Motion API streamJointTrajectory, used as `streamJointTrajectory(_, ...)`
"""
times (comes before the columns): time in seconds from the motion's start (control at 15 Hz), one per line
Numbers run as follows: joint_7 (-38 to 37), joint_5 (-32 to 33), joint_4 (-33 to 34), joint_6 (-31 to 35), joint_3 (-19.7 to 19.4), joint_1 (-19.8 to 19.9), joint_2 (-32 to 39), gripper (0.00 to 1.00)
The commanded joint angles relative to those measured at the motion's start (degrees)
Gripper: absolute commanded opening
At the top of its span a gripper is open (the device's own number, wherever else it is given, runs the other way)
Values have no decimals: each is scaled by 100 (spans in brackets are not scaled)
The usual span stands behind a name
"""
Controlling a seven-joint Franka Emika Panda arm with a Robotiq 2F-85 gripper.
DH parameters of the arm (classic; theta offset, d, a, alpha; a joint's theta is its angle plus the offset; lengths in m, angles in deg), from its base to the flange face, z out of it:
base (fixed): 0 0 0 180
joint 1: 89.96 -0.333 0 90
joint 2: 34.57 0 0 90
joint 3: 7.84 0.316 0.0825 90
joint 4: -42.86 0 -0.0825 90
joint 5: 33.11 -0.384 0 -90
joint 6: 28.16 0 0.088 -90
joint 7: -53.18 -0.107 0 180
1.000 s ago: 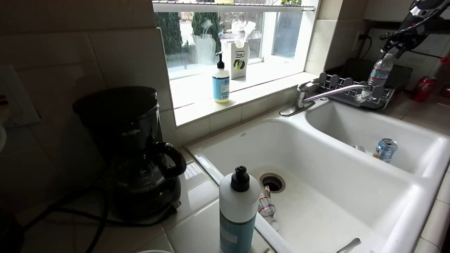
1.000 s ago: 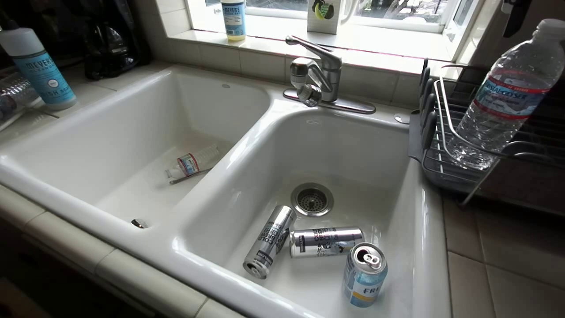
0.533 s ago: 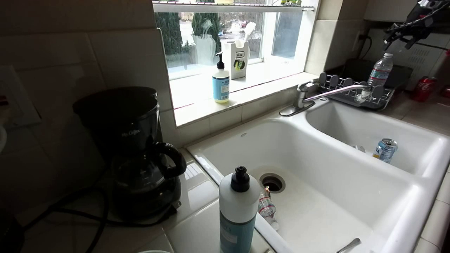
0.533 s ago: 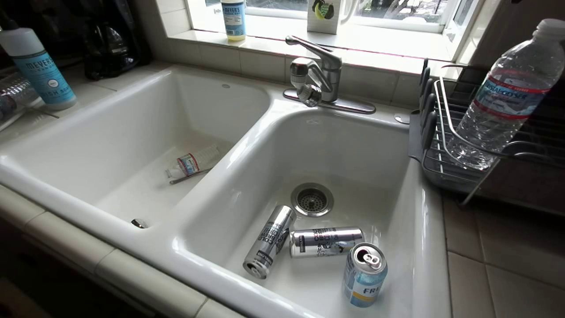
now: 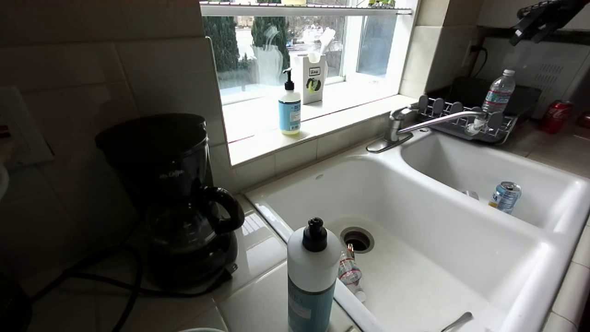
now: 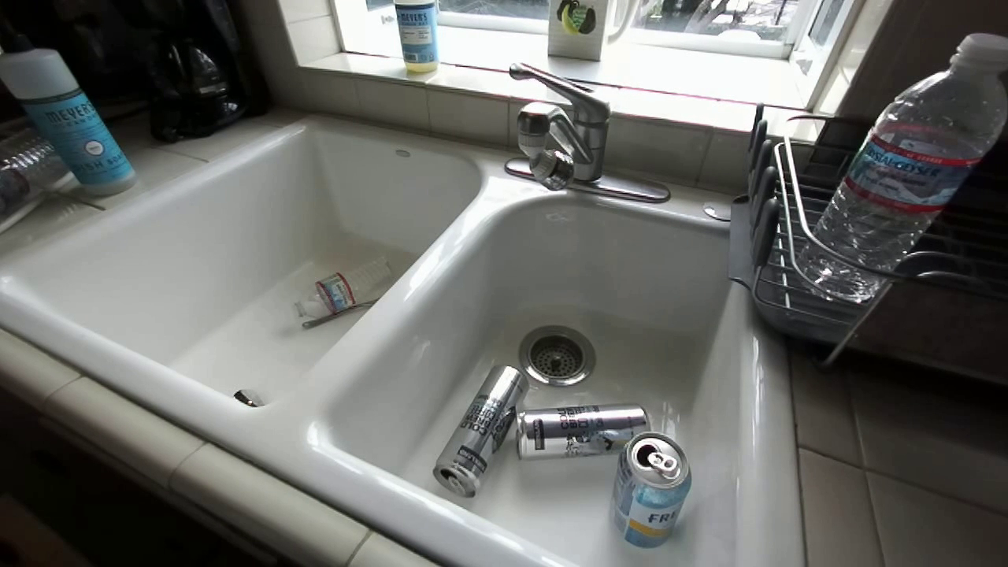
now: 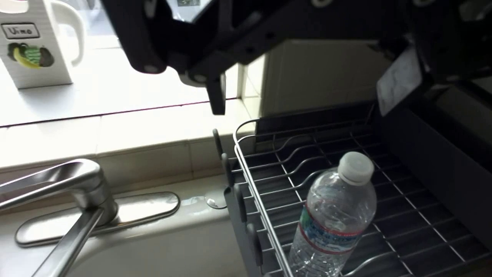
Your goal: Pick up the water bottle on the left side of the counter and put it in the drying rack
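Ribbed clear-plastic water bottle [image 7: 333, 223] in wire drying rack [image 7: 403, 223]; end effector [image 7: 303, 104] spread apart.

Black pincer [image 7: 308, 88], pale fingertip pad [image 7: 399, 81]

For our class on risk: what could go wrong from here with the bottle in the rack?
The open gripper hangs higher than the bottle; if it swings low, it might clip the bottle. The bottle stands tall and narrow in the rack, so a bump could tip it. Tipped, it might fall into the sink, since it stands toward that side of the rack.
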Motion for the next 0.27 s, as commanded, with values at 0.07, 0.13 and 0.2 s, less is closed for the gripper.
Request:
streamJointTrajectory(0.07,674,171,-905,-199,242,-531,-974,100)
streamJointTrajectory(0.13,388,84,-437,-97,85,-457,-505,100)
streamJointTrajectory(0.2,456,103,-561,-128,135,-563,-647,100)
